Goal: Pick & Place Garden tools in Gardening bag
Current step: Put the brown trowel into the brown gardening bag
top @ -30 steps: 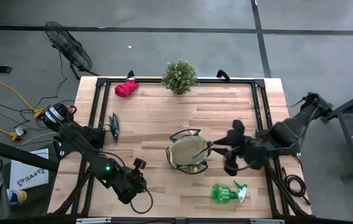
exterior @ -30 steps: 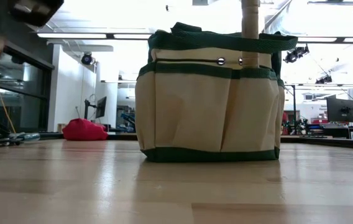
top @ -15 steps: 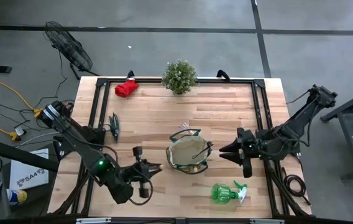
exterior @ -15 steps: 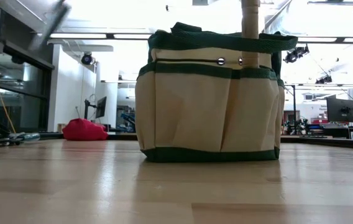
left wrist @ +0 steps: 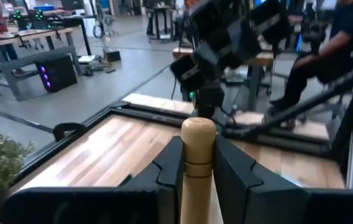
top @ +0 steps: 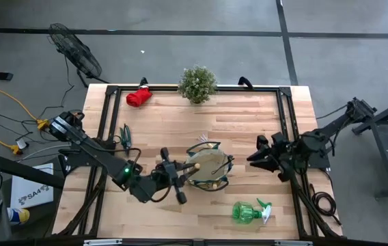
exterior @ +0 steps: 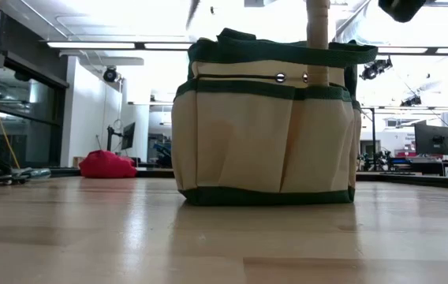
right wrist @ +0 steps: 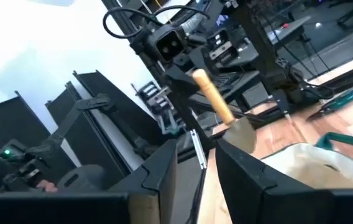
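Just left of the round tan fabric gardening bag with dark green trim (top: 208,171), the left gripper (top: 180,176) is clamped on the wooden handle of a small metal trowel (left wrist: 197,163), the handle's rounded end poking out past its fingers (left wrist: 171,163) toward the bag's rim. Right of the bag and apart from it, the right gripper (top: 259,156) hovers with its fingers slightly apart around nothing. Bare wooden tabletop (top: 235,123) lies open beyond both grippers, with the green spray bottle with white trigger (top: 247,212) near the front edge.
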`<state>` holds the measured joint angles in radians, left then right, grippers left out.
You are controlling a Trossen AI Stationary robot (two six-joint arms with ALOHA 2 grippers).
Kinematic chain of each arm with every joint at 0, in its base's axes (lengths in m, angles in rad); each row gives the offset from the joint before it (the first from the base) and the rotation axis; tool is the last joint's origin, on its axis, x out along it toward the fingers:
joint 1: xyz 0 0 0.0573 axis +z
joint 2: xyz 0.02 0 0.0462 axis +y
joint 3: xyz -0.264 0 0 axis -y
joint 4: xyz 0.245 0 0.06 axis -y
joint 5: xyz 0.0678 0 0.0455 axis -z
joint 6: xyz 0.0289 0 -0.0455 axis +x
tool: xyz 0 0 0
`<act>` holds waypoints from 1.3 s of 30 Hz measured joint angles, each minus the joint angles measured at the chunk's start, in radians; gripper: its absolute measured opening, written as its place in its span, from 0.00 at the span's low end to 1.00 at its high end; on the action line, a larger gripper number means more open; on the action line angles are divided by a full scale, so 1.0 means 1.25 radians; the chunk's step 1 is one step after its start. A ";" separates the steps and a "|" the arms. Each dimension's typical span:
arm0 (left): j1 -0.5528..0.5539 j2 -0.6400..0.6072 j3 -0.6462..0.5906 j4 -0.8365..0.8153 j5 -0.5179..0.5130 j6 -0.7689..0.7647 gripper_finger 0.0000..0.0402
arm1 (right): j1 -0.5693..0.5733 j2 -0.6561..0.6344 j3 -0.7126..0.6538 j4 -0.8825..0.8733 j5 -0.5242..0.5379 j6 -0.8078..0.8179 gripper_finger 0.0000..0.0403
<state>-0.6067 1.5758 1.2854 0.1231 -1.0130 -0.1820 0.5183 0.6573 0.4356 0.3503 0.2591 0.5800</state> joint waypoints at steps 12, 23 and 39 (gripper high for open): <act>0.019 0.068 0.027 0.166 -0.081 0.051 0.13 | -0.205 -0.134 -0.008 -0.316 -0.175 -0.005 0.26; -0.002 0.261 0.302 0.145 -0.309 0.181 0.13 | -0.234 -0.166 -0.008 -0.361 -0.146 -0.096 0.26; -0.023 0.437 0.512 0.145 -0.446 0.189 0.13 | -0.234 -0.162 -0.008 -0.362 -0.147 -0.091 0.26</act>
<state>-0.6350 2.1222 1.9250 0.3042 -1.5706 0.0546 0.2264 0.4553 0.4252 -0.1023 0.0752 0.4664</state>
